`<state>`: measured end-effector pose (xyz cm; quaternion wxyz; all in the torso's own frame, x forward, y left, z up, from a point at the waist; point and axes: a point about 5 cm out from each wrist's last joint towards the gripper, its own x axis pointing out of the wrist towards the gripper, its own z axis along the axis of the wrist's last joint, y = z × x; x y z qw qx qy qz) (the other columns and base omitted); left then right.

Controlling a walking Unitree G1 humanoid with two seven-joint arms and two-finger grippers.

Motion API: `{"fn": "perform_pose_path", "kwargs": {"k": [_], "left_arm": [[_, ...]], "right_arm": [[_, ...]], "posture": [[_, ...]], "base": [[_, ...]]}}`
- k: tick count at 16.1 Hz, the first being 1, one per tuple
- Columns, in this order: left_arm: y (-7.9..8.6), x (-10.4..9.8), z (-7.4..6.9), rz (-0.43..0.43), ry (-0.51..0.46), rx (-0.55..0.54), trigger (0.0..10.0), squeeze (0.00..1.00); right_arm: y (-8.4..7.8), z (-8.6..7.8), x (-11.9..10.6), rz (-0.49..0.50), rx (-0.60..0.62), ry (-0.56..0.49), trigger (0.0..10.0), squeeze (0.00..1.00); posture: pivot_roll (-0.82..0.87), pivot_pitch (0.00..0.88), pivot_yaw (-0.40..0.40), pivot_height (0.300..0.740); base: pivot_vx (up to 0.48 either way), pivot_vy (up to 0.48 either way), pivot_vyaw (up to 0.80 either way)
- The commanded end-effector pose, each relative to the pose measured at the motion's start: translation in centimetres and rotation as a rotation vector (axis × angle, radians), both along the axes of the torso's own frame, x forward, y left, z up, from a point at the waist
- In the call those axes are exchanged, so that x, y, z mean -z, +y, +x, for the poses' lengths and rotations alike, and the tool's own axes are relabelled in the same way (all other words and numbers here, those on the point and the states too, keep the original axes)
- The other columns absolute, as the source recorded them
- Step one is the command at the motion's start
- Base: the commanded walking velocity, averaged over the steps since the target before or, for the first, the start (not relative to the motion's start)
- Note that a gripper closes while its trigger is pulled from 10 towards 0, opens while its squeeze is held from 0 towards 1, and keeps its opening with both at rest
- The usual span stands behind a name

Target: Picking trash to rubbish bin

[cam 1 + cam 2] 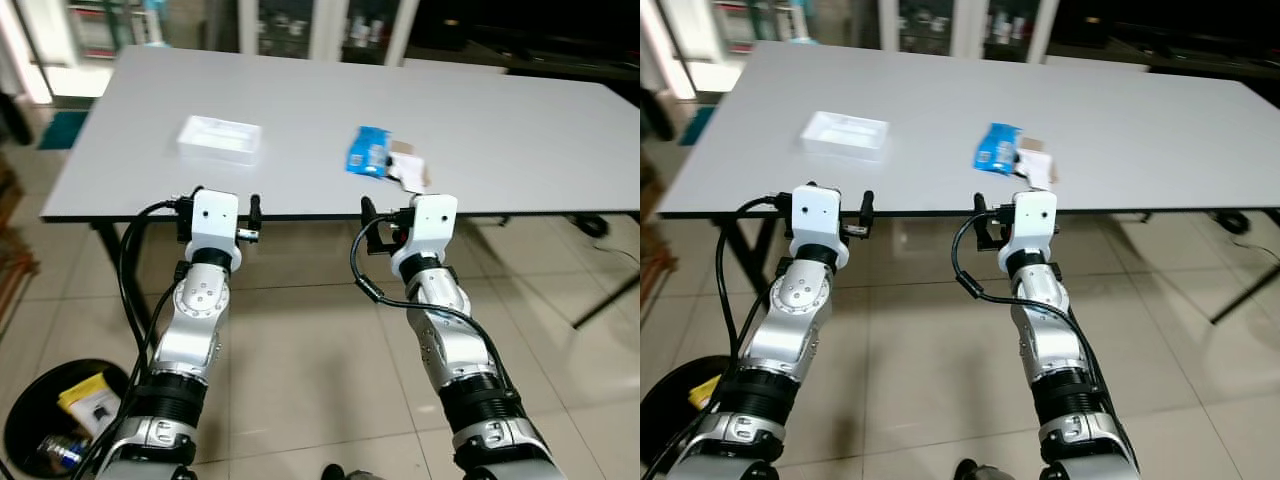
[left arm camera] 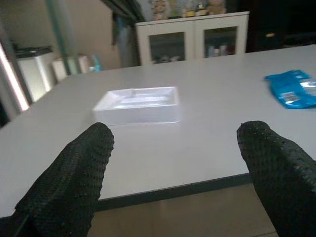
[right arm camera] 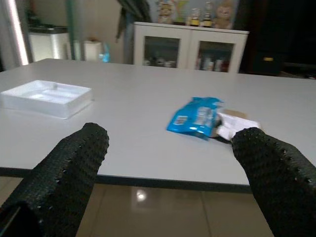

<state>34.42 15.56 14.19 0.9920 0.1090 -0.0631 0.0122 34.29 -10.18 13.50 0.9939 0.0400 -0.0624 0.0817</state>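
Blue wrapper (image 3: 194, 116) lies beyond our right pincer (image 3: 173, 163), beside crumpled white trash (image 3: 236, 124). Both pincers gape at the bench (image 1: 500, 130) edge; the white tray (image 2: 138, 103) sits ahead of our left pincer (image 2: 177, 163).

Dim wrist views, floor glare, background blurred

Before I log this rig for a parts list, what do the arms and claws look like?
Both arms are silver jointed metal with black bands and white boxy wrist blocks. The left claw and right claw each have two long black fingers, dotted in texture. Black cables loop beside each forearm.
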Motion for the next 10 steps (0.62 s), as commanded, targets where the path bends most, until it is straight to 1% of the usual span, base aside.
{"fn": "perform_pose_path", "kwargs": {"k": [1,3,5,7,10], "left_arm": [[-0.4,-0.5,0.2,0.000,-0.007,0.005,10.0,0.00],[-0.2,-0.6,0.3,0.032,-0.007,0.016,10.0,0.00],[0.5,-0.9,0.3,0.050,-0.005,0.017,10.0,0.00],[0.7,-1.0,0.3,0.060,-0.002,0.019,10.0,0.00],[0.1,-1.3,0.6,0.067,0.000,0.044,10.0,0.00]], "right_arm": [[-0.6,0.0,0.0,0.007,0.014,0.006,10.0,0.00],[-0.4,0.2,0.0,0.025,0.029,0.011,10.0,0.00],[0.1,0.2,-0.1,0.049,0.035,0.011,10.0,0.00],[0.4,0.2,0.1,0.048,0.033,0.014,10.0,0.00],[0.5,0.3,0.2,0.045,0.038,0.018,10.0,0.00]], "posture": [[0.03,0.041,-0.090,0.740],[0.04,0.041,-0.076,0.740],[0.06,0.040,-0.042,0.740],[0.06,0.038,-0.020,0.740],[0.05,0.032,0.005,0.740]], "base": [[0.000,0.000,0.00],[0.000,0.000,0.00],[0.000,0.000,0.00],[0.000,0.000,0.00],[0.000,0.000,0.00]]}}
